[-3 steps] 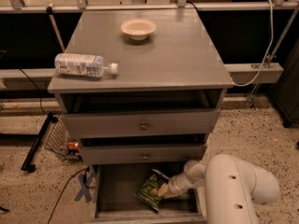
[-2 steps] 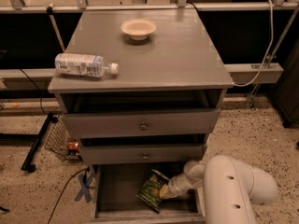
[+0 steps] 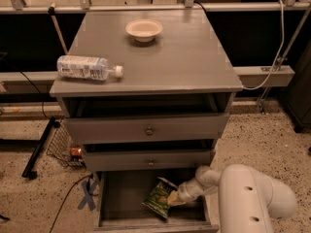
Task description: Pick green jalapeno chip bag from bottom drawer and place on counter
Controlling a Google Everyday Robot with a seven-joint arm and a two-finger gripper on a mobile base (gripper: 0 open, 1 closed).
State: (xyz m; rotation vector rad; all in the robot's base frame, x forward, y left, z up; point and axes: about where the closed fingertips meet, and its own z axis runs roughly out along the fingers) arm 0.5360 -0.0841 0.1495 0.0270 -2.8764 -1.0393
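Gripper (image 3: 174, 199) is down in the open bottom drawer (image 3: 121, 198), right up against the right edge of the chip bag (image 3: 158, 198), and whether its grip is closed I cannot tell. The bag sits tilted toward the drawer's right side. Up on the counter (image 3: 160, 57), a bottle (image 3: 87, 67) lies at the left edge and a bowl (image 3: 144, 29) sits at the far side.

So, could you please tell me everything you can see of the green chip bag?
The chip bag is small, green and crinkly, with a pale top edge. It looks like thin glossy film. It lies tilted in the open bottom drawer, right of the middle. The gripper reaches in from the right and meets the bag's right edge; whether its grip is closed I cannot tell.
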